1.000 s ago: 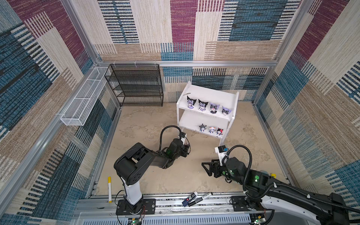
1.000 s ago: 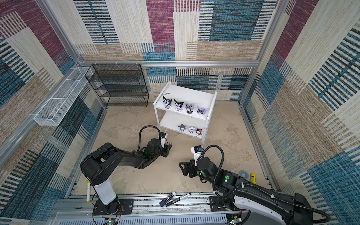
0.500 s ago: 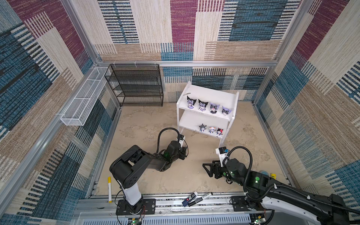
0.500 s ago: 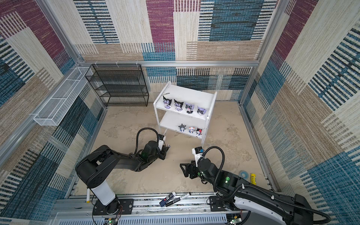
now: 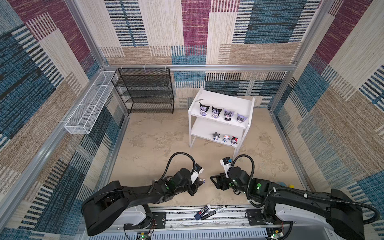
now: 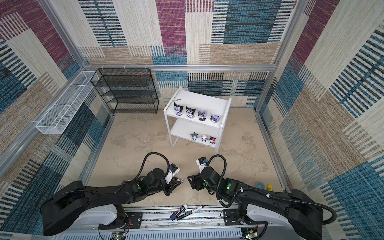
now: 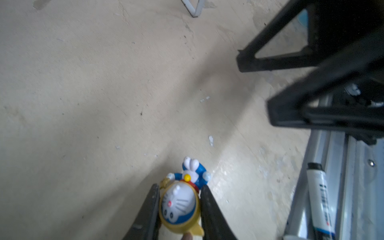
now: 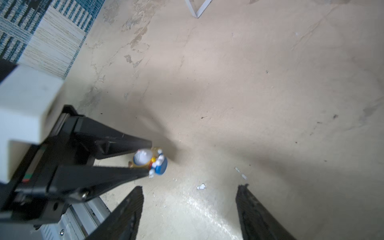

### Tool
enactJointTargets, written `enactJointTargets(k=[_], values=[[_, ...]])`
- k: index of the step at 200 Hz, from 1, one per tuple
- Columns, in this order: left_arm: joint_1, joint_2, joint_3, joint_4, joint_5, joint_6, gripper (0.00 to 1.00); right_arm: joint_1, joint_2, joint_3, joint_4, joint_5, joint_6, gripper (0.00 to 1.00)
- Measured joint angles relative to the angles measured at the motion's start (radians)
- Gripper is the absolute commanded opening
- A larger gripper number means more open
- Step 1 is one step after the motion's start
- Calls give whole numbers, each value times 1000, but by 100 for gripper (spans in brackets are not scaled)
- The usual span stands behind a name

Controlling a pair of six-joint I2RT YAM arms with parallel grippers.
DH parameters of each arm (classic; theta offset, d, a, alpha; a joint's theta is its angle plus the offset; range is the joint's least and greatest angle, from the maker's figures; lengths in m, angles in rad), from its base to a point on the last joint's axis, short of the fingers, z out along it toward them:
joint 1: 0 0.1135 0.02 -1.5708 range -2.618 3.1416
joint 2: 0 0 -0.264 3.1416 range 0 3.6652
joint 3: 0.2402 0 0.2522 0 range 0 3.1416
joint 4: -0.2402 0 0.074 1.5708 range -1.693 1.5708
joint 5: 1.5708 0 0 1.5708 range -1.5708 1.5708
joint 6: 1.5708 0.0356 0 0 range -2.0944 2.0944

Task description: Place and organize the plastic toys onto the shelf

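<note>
At far left, a white wire basket is hanging along the side wall, with a black mesh rack standing beside it in the back corner. Toward the middle, the left claw is reaching low over the sandy floor and clamping a blue-and-white toy by its round, yellow-rimmed head. The toy's body is sticking out past the fingertips, and it is not clear whether it is touching the floor. In both top views the toy is showing as a small speck at the claw's tip.

Two marker pens are lying on the rail at the front edge. Just to the right, the right claw is facing the toy with its jaws standing well apart and gripping nothing.

Behind the arms, the white shelf is standing near the back wall. Four hooded toys are lining the front of its upper board, and three smaller toys are sitting in a row at the right end of its lower board.
</note>
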Motion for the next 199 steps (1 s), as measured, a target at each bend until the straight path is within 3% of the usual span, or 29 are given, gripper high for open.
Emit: enactJointTargets(k=[25, 47, 130, 199], values=[[-16, -107, -25, -104, -64, -20, 57, -1, 92, 11, 47, -24, -6, 55], [-16, -198, -45, -157, -103, -37, 63, -1, 158, 21, 77, -52, -21, 50], [-18, -449, -99, -311, -142, -162, 68, 20, 321, 56, 142, -177, -126, 47], [-27, -506, -114, -375, -154, -231, 68, 25, 491, 167, 180, -209, -218, 44]])
